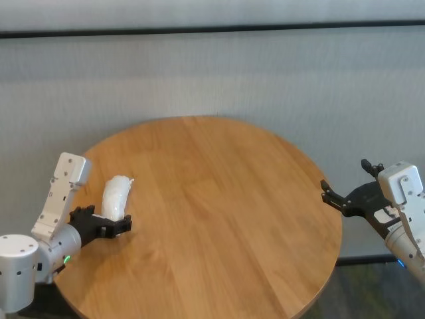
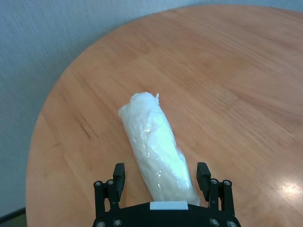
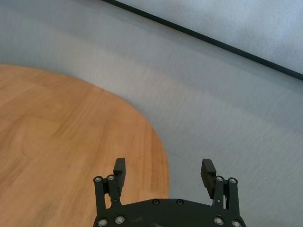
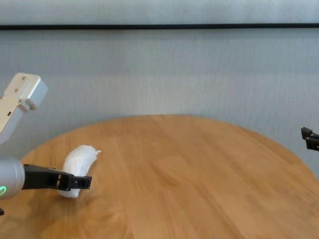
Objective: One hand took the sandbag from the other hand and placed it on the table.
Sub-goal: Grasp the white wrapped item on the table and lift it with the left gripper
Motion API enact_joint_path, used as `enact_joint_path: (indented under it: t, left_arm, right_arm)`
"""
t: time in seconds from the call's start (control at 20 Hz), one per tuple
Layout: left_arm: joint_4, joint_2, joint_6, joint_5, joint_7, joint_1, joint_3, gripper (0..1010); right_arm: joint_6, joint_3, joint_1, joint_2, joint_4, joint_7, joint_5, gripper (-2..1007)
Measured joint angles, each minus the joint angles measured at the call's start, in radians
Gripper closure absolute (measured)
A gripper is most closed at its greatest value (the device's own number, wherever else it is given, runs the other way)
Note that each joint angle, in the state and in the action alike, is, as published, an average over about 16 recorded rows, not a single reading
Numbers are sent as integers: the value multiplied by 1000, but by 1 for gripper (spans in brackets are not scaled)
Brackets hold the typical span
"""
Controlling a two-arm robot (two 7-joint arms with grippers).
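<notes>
Currently listed: sandbag — lying on the tabletop at its left side, long axis running straight out from the left claw, near end between the spread fingers, which stand apart from it on either side and grip nothing. Right claw — released likewise, empty, hovering off the tabletop's right edge, well apart from the sandbag; the left arm is by far the nearer for the pickup.

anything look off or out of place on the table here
Nothing stands out. The sandbag lies intact on the table between the open fingers of the left claw. The right claw hangs open off the table's right edge.
</notes>
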Motion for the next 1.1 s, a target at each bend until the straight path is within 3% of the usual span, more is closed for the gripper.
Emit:
enact_joint_path:
  t: [0.7,1.1]
  left_arm:
    - [19,-8,48,46,-5,-20,14,10]
    - [19,-7,51,48,-5,-21,17,17]
  right_arm:
    - [0,0,0,0,0,0,0,5]
    - [0,0,0,0,0,0,0,5]
